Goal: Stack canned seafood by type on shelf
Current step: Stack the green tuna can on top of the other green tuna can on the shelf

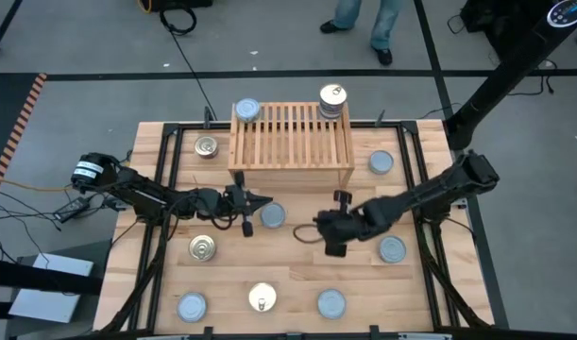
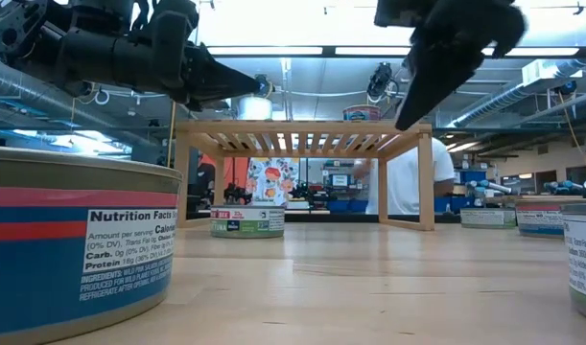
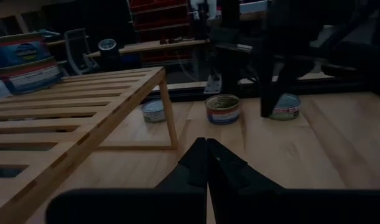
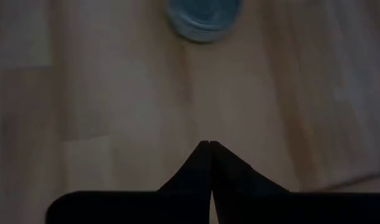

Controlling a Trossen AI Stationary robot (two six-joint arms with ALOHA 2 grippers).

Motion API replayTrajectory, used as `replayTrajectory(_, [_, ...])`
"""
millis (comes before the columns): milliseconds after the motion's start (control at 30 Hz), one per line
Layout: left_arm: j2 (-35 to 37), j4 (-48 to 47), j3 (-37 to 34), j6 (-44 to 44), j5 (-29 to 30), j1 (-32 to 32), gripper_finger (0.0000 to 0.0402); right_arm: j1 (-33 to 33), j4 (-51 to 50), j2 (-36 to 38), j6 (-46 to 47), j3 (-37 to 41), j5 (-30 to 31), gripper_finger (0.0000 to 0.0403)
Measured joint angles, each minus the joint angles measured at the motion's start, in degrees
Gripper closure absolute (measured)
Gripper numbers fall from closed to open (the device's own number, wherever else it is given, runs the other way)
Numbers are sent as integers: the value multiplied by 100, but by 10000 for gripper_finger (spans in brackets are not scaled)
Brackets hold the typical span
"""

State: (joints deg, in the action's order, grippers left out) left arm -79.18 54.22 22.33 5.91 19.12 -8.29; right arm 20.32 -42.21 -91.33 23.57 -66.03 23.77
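With nothing grasped, the right gripper [image 4: 209, 144] is clenched empty above bare planks, a silvery-blue-lidded round tin [image 4: 204, 17] lying ahead of its fingertips, while the left gripper [image 3: 206, 143], likewise clenched, is pointed past the slatted light wooden shelf [image 3: 84, 106].

The left arm reaches in from the table's left edge, its left gripper [image 1: 260, 200] closed empty, fingertips pressed together and pointing right. The right arm stretches from the right side toward the centre, its right gripper [image 1: 318, 227] likewise closed on nothing, angled downward.
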Motion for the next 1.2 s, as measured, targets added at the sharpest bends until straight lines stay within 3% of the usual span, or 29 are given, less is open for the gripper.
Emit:
replayTrajectory(333, [0,2,0,-2,-690,0,396,817,754,2,842,654,-830,395])
replayTrajectory(533, [0,4,0,0,-877,0,396,837,2258,-44,1812,1424,-1386,388])
replayTrajectory(700, [0,17,0,7,-702,0,396,663,3357,-46,1325,1645,-1950,373])
replayTrajectory(800, [0,-11,0,116,-716,-2,396,664,3382,-44,857,1645,-1891,382])
replayTrajectory(967, [0,-350,0,-319,-1212,-23,396,658,3060,-39,595,1645,-1663,395])
replayTrajectory(1200, [2,-1621,240,-623,-1871,-277,396,731,2804,-39,643,1645,-1430,395])
